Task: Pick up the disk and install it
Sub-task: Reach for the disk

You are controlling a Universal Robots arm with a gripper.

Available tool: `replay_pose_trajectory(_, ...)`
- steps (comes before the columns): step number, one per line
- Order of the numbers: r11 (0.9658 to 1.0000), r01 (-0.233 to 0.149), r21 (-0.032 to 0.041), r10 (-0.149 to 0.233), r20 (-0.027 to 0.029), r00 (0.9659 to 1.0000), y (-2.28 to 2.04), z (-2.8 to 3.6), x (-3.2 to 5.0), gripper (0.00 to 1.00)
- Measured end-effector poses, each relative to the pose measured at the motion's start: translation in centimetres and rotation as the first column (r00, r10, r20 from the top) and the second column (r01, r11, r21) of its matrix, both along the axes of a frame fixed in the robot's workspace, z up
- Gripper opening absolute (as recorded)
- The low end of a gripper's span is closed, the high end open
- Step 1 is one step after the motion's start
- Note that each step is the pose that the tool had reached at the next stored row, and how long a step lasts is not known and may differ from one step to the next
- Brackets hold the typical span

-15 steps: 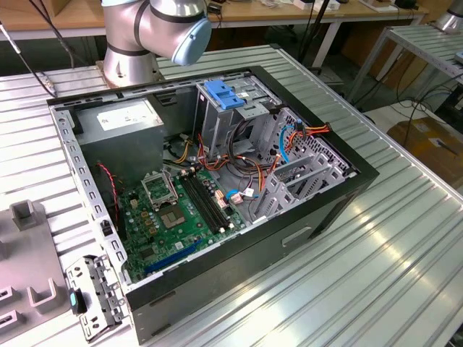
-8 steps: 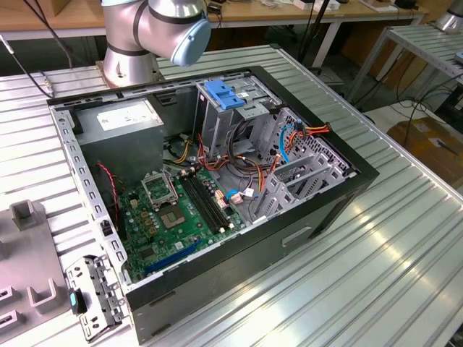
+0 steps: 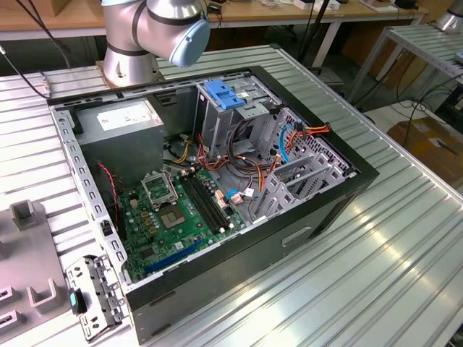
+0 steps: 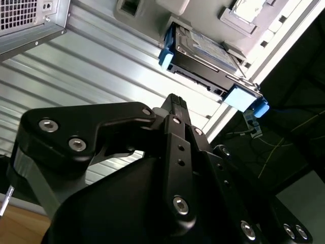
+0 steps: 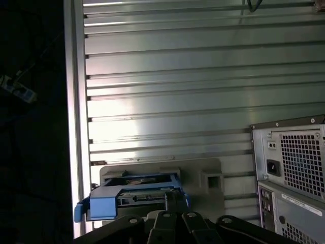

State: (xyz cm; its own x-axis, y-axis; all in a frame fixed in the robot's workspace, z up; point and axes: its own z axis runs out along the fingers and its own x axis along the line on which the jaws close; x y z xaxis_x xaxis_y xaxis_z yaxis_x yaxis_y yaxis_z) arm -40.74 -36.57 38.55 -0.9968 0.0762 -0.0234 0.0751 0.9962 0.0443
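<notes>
The disk [image 4: 205, 51] is cased in grey metal and railed in smooth blue plastic; the bench [image 4: 76, 76] is formed of shiny ribbed metal.

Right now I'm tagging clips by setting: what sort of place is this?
Probably a robotics lab or test workshop: a robot arm standing on a ribbed metal table, an opened PC case with its motherboard bared, and workbenches behind.

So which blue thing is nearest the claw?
The disk with blue side rails, just ahead of the gripper; the blue handle piece sits inside the computer case.
</notes>
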Motion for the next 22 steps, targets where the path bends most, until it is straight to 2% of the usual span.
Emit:
replay_pose_trajectory(8, 1.0000, 0.000, 0.0000, 0.000, 0.0000, 1.0000, 0.30, -0.07, -2.03, 0.11)
replay_pose_trajectory(10, 1.0000, 0.000, 0.0000, 0.000, 0.0000, 1.0000, 0.39, -0.08, -2.88, 0.11)
replay_pose_trajectory(13, 1.0000, 0.000, 0.0000, 0.000, 0.0001, 1.0000, 0.50, -0.14, -4.65, 0.11)
replay_pose_trajectory(15, 1.0000, 0.000, 0.0000, 0.000, -0.0005, 1.0000, 0.50, -0.19, -5.27, 0.11)
replay_pose_trajectory(18, 1.0000, 0.000, 0.0000, 0.000, -0.0011, 1.0000, 0.15, -0.27, -5.62, 0.11)
replay_pose_trajectory(22, 1.0000, 0.000, 0.0001, 0.000, -0.0019, 1.0000, -0.68, -0.41, -5.97, 0.11)
